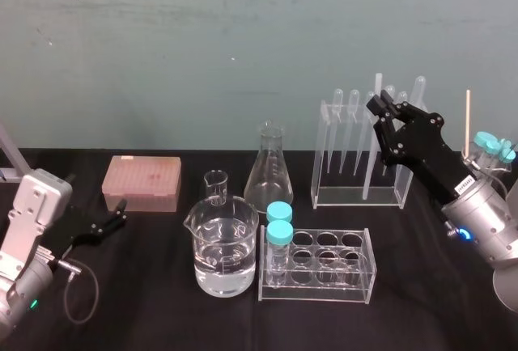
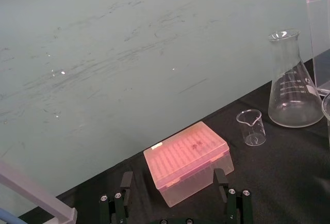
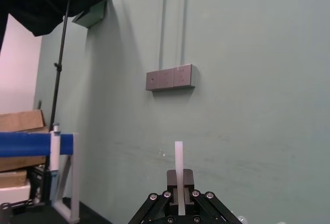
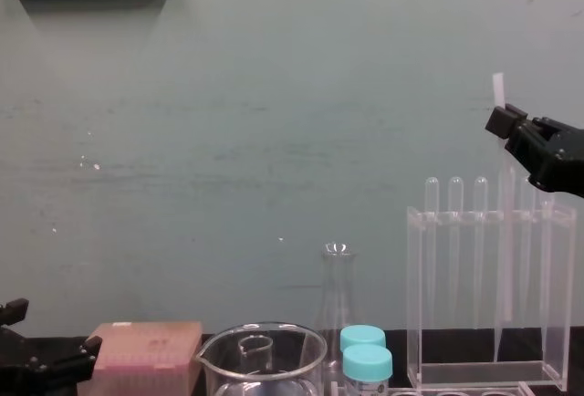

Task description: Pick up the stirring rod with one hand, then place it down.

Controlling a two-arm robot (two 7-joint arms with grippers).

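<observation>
The wall (image 1: 202,44) is a dull teal-green with faint pale scuffs, and the table (image 1: 146,302) is plain black. At centre left of the head view, the tip box (image 1: 142,183) is translucent pink. The tube caps (image 1: 279,212) are turquoise. The stirring rod (image 4: 498,90) is milky white. The right gripper (image 1: 379,107) and left gripper (image 1: 120,215) are black. At upper right, the thin stick (image 1: 467,120) is pale tan.

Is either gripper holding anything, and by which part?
The right gripper holds the stirring rod near its upper end, a short tip showing above the fingers. The left gripper, open by the pink box, holds nothing.
</observation>
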